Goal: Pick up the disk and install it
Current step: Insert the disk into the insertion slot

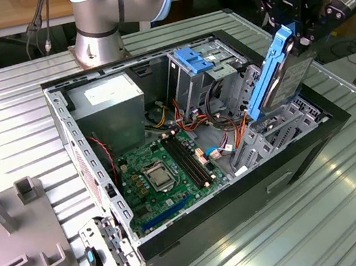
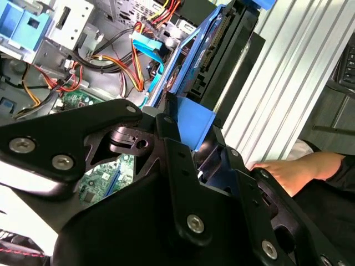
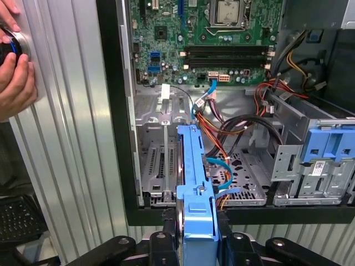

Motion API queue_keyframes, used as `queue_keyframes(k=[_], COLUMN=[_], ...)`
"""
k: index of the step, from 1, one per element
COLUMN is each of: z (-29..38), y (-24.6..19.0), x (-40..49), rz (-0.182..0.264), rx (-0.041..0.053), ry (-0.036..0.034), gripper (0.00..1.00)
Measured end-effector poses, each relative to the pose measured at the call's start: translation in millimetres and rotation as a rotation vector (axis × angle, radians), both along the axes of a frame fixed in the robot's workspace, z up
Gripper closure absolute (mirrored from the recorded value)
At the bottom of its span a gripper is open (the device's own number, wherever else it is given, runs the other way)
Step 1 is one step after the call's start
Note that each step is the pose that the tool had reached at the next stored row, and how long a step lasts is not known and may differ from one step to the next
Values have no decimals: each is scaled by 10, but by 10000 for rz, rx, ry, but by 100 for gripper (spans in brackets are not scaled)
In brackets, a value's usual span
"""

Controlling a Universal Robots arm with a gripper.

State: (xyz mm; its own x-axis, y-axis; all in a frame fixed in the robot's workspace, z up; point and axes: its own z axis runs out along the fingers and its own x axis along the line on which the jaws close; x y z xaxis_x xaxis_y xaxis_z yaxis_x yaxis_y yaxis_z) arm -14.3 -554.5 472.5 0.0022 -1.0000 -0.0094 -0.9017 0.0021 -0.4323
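Your black two-fingered gripper (image 1: pixel 291 29) is clenched on the upper end of the disk (image 1: pixel 280 79) — the flat dark grey metal hard drive in its bright blue plastic carrier. In the first wrist view the fingers (image 3: pixel 166 246) press the carrier from both sides, with the blue tab between them.

You hold the disk tilted steeply, almost on edge, over the corner of the open black computer case (image 1: pixel 244 194) at the exterior view's right. Its lower end reaches down among the grey metal drive bay (image 1: pixel 271 132) there; whether it touches the bay you cannot tell.

Just beside the disk, deeper in the case, stands the grey metal cage with a blue plastic latch piece (image 1: pixel 193 59) on top. The green motherboard (image 1: pixel 164 170) lies on the case floor, with orange, red and black cables (image 1: pixel 220 120) between it and the bay.

The case rests on a ribbed silver metal table (image 1: pixel 318 225). In the first wrist view a person's hand (image 3: pixel 16 83) lies on that table — well apart from the disk, outside the case wall.
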Motion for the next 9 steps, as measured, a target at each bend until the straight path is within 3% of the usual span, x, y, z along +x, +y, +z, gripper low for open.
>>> queue_keyframes(k=[4,9], z=[-98,-175], y=[0,-7], x=[40,76], rz=[-11,-83], rx=[-1,0], ry=[1,0], gripper=[63,63])
